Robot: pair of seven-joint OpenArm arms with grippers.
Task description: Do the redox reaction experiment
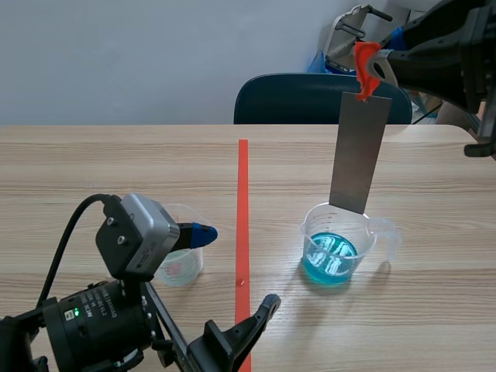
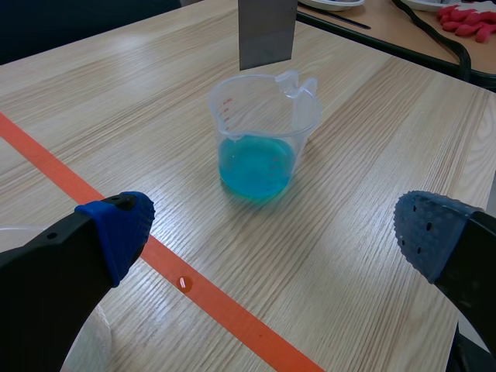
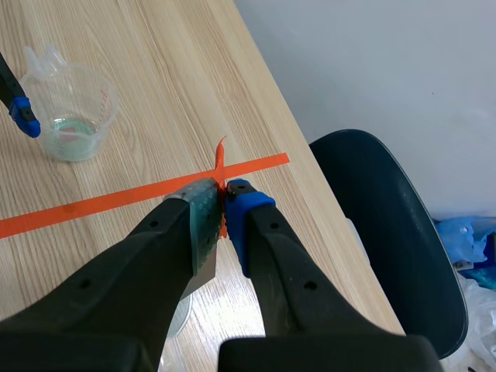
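Note:
A clear beaker [image 1: 337, 244] [image 2: 263, 132] holding blue liquid stands right of the tape line. A grey metal plate [image 1: 359, 151] [image 2: 267, 31] hangs upright over it, its lower edge about level with the rim and clear of the liquid. The plate hangs from an orange-red clip [image 1: 364, 66] [image 3: 221, 167], and my right gripper [image 1: 380, 62] [image 3: 223, 203] is shut on that clip. My left gripper [image 1: 235, 270] [image 2: 275, 232] stands open low at the left, nothing between its fingers. Beside it is a second clear beaker [image 1: 182, 260] [image 3: 70, 108] with a little pale liquid.
An orange-red tape line [image 1: 242, 217] runs down the table's middle. A dark blue chair [image 1: 310, 97] stands behind the far edge. The table's right edge [image 2: 465, 85] lies past the blue beaker, with a black cable [image 2: 434, 35] and red items on another surface beyond.

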